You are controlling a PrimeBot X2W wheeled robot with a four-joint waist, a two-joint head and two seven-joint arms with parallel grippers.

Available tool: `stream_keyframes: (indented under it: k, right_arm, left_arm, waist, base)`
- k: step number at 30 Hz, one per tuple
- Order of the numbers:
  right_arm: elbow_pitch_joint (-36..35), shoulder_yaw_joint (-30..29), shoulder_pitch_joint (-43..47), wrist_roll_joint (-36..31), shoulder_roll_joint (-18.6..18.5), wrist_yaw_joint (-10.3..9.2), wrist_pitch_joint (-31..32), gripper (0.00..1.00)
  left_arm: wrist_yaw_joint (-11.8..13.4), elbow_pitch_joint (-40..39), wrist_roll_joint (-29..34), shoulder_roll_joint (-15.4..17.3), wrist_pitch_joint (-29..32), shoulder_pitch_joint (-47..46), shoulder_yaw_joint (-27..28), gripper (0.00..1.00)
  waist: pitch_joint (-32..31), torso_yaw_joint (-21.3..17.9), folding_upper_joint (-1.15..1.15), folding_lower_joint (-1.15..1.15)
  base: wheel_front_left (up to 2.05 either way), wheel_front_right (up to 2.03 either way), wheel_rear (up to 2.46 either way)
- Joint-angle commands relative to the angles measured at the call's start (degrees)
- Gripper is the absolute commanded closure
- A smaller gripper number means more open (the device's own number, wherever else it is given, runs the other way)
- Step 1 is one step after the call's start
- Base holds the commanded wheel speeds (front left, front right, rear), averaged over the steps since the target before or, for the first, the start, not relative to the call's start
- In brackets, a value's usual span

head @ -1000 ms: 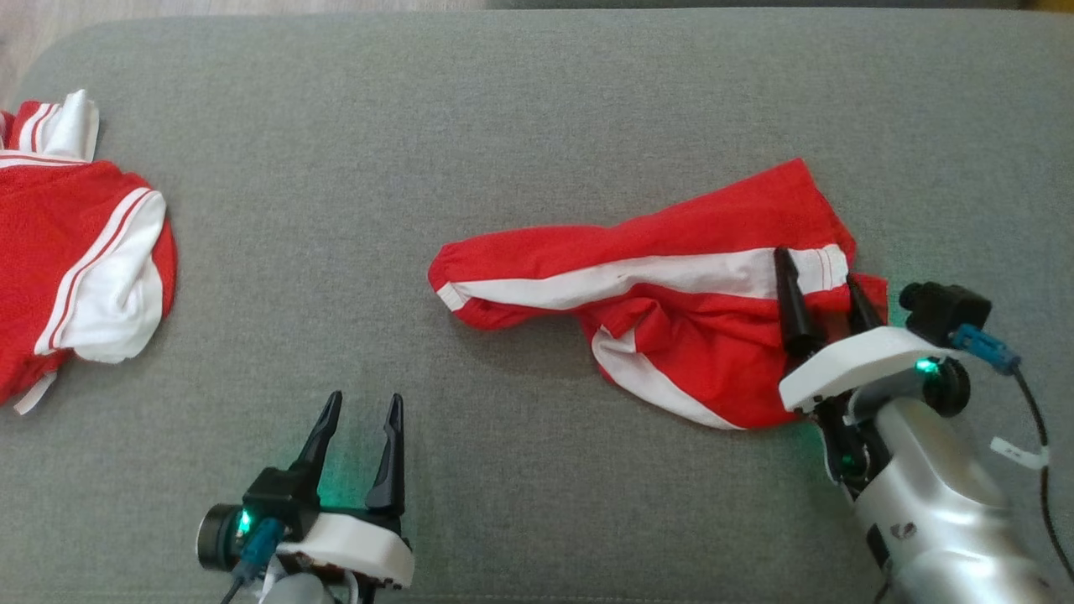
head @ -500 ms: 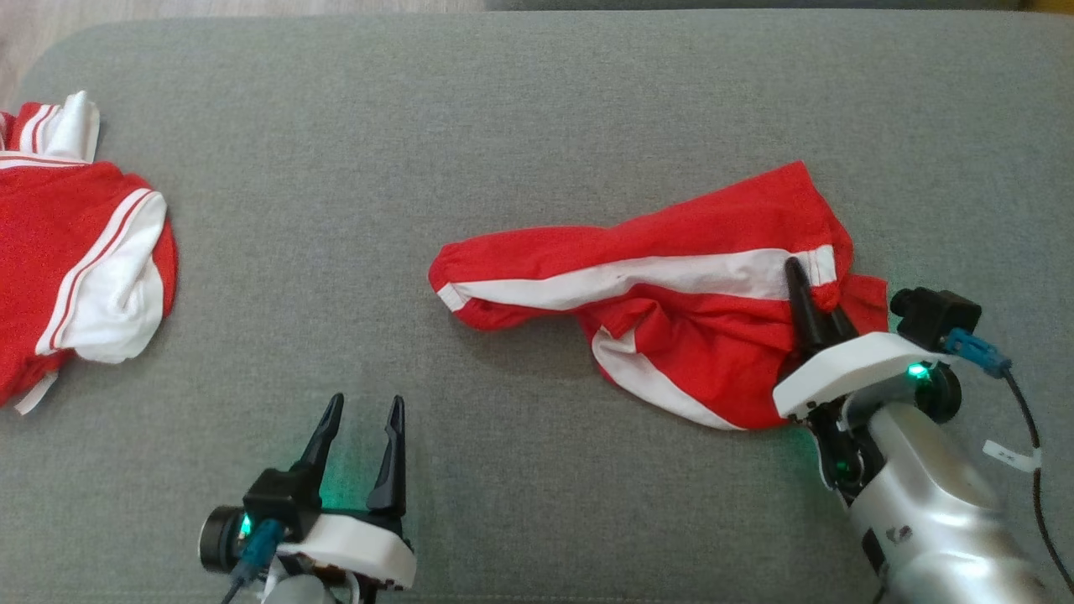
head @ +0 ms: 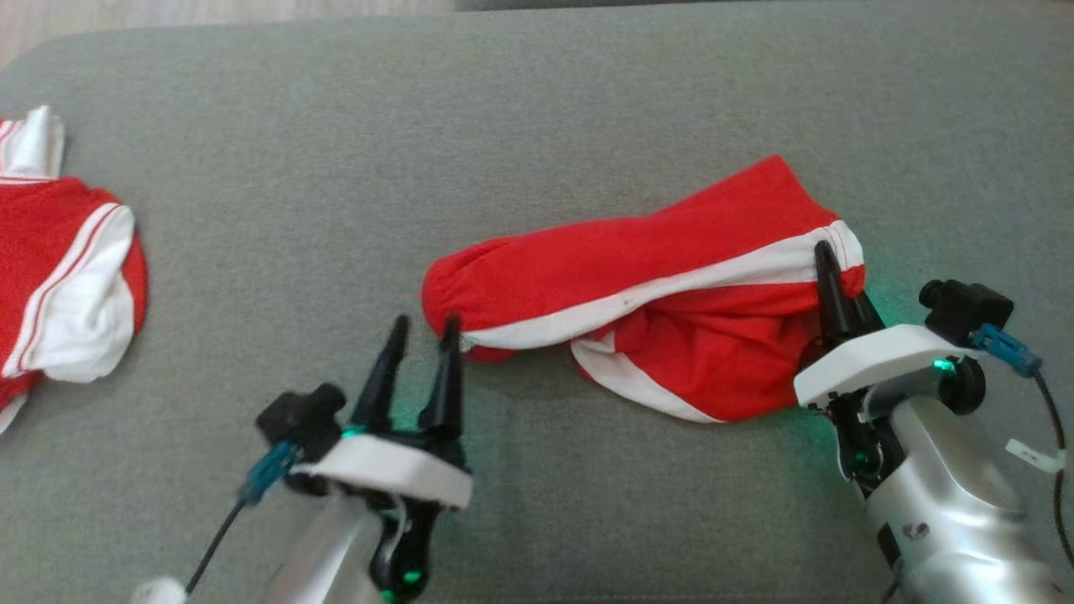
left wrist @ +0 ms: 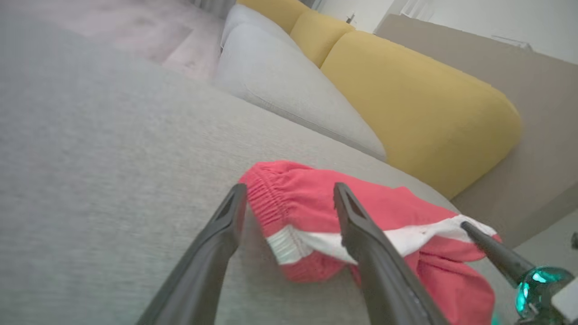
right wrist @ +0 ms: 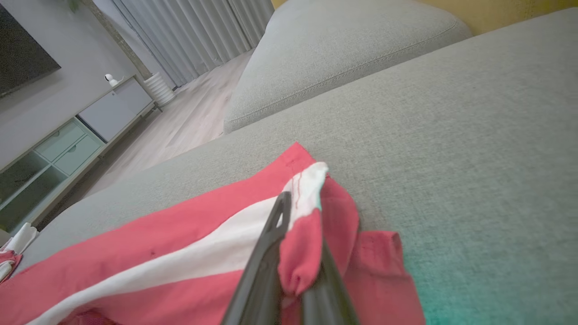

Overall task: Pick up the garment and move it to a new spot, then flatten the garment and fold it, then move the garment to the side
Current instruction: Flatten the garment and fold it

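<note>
We see a broad grey cushion (head: 277, 184) spread across the head view. Its far edge rounds off at the top, with a strip of wooden floor (head: 126, 13) past the upper left corner. The garment (head: 621, 268), red with a white stripe, lies crumpled right of the middle. Its long axis runs left to right, rising a little toward the right, and its gathered end points left. A second red-and-white garment (head: 59, 252) sits at the left edge, well apart, with bare cushion between the two. Our right gripper (head: 835, 289) is clamped on the garment's right end, a fold of red cloth pinched between its fingers. Our left gripper (head: 426, 323), fingers apart, stands just beside the gathered end; we cannot tell whether it touches.
</note>
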Motion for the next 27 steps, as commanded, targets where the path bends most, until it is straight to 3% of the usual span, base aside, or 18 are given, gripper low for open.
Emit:
stream_keyframes:
  k: [1,7,27]
  right_arm:
    - [-1.8,0.7,-0.4,-0.4,-0.3,-0.04,-0.4,1.00]
    - [-2.3,0.5,-1.0,-1.4,0.1,-0.04,-0.4,1.00]
    - [-3.2,-0.2,-1.9,-3.0,0.7,-0.04,-0.4,1.00]
  left_arm:
    - [-0.3,-0.9,-0.8,0.1,-0.3,-1.8,0.9,0.00]
    - [-0.3,2.3,-11.6,2.2,-0.3,-5.6,-6.3,0.00]
    - [-0.3,-0.2,-24.0,8.0,-0.3,-6.2,-17.1,0.00]
  waist:
    - [0.4,-0.4,0.00,0.00]
    - [1.3,-1.4,0.00,0.00]
    - [2.9,-2.9,0.00,0.00]
  base:
    - [0.00,0.00,0.00]
    - [0.00,0.00,0.00]
    - [0.00,0.00,0.00]
